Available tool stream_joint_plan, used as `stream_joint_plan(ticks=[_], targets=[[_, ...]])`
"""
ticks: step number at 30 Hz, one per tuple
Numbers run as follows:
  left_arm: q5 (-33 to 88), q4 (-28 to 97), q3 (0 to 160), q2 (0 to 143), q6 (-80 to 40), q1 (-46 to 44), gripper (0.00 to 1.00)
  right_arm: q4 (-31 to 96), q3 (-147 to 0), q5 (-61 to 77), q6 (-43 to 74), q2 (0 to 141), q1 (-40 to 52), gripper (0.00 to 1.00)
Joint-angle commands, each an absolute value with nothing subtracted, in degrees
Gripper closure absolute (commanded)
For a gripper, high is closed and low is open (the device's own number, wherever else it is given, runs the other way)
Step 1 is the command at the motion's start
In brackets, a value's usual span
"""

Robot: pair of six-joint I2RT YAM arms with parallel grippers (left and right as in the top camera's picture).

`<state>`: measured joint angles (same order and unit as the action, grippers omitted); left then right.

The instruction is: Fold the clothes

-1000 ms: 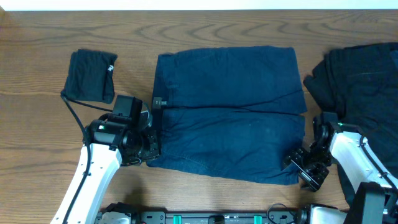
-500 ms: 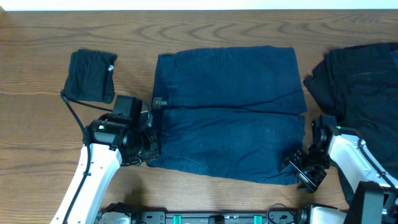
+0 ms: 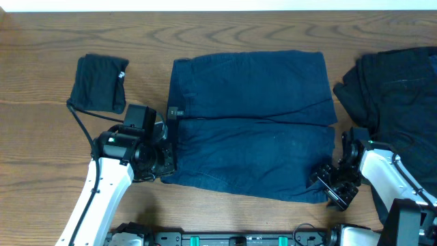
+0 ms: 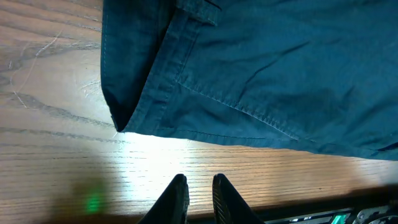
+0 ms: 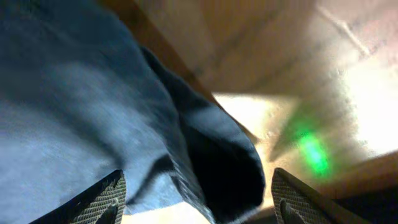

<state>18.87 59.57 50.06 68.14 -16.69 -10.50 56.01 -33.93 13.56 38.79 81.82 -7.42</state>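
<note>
Navy shorts (image 3: pixel 252 123) — flat, wide, legs side by side, visible stitching

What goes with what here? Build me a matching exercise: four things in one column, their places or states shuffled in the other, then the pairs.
Things:
1. navy shorts
2. small black bundle
3. dark pile
4. right gripper

Places or states:
A. compact, at the far left
B. heaped at the right edge of the overhead view
C. spread flat in the middle
D. open, fingers either side of a corner of the shorts

Pairs: 1-C, 2-A, 3-B, 4-D
</note>
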Motion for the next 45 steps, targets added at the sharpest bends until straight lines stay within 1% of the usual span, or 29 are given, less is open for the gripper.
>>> stream_joint_plan(ticks=[1, 8, 14, 17, 19, 20, 23, 25, 26, 29, 30, 31, 32, 36, 37, 39, 40, 42, 43, 45], targets=[[18.3, 59.8, 49.7, 68.1, -16.2, -10.4, 0.83, 53.8, -33.5, 13.1, 40.2, 82.0, -7.5, 0.28], [18.3, 59.8, 49.7, 68.1, -16.2, -10.4, 0.83, 47.8, -33.5, 18.0, 40.2, 82.0, -7.5, 0.28], [18.3, 59.8, 49.7, 68.1, -16.2, -10.4, 0.83, 47.9, -33.5, 18.9, 40.2, 82.0, -7.5, 0.27], [18.3, 59.8, 49.7, 68.1, -16.2, -10.4, 0.83, 49.2, -33.5, 19.0, 40.2, 82.0, -7.4, 0.30], [18.3, 59.8, 49.7, 68.1, -16.1, -10.4, 0.83, 51.2, -33.5, 19.1, 40.0, 82.0, -7.4, 0.37], [18.3, 59.8, 49.7, 68.1, -16.1, -10.4, 0.83, 52.2, -33.5, 19.1, 39.5, 82.0, -7.4, 0.42], [18.3, 59.8, 49.7, 68.1, -16.2, -10.4, 0.83, 54.5, -33.5, 18.9, 38.0, 82.0, -7.4, 0.51], [18.3, 59.7, 49.7, 68.1, -16.2, -10.4, 0.83, 55.8, -33.5, 18.3, 38.0, 82.0, -7.4, 0.54], [18.3, 59.7, 49.7, 68.1, -16.1, -10.4, 0.83, 56.1, -33.5, 18.2, 37.3, 82.0, -7.4, 0.58], [18.3, 59.7, 49.7, 68.1, -16.2, -10.4, 0.83, 56.6, -33.5, 18.2, 36.5, 82.0, -7.4, 0.69], [18.3, 59.8, 49.7, 68.1, -16.2, -10.4, 0.83, 56.6, -33.5, 18.2, 36.3, 82.0, -7.4, 0.76], [18.3, 59.8, 49.7, 68.1, -16.2, -10.4, 0.83, 56.6, -33.5, 18.2, 36.2, 82.0, -7.4, 0.79], [18.3, 59.8, 49.7, 68.1, -16.1, -10.4, 0.83, 56.5, -33.5, 18.0, 36.2, 82.0, -7.4, 0.80], [18.3, 59.7, 49.7, 68.1, -16.1, -10.4, 0.83, 56.2, -33.5, 17.5, 36.1, 82.0, -7.4, 0.96], [18.3, 59.7, 49.7, 68.1, -16.2, -10.4, 0.83, 56.2, -33.5, 17.3, 36.1, 82.0, -7.4, 0.99], [18.3, 59.7, 49.7, 68.2, -16.2, -10.4, 0.83, 56.1, -33.5, 17.2, 35.6, 82.0, -7.4, 0.99], [18.3, 59.7, 49.7, 68.2, -16.2, -10.4, 0.70, 56.1, -33.5, 17.2, 35.5, 82.0, -7.4, 0.99], [18.3, 59.7, 49.7, 68.1, -16.2, -10.4, 0.58, 56.0, -33.5, 17.2, 34.8, 82.0, -7.4, 0.99], [18.4, 59.7, 49.7, 68.2, -16.2, -10.4, 0.56, 55.9, -33.5, 17.2, 34.2, 82.0, -7.4, 0.99], [18.4, 59.8, 49.7, 68.1, -16.2, -10.4, 0.56, 55.5, -33.5, 17.6, 33.5, 82.0, -7.4, 0.99]])
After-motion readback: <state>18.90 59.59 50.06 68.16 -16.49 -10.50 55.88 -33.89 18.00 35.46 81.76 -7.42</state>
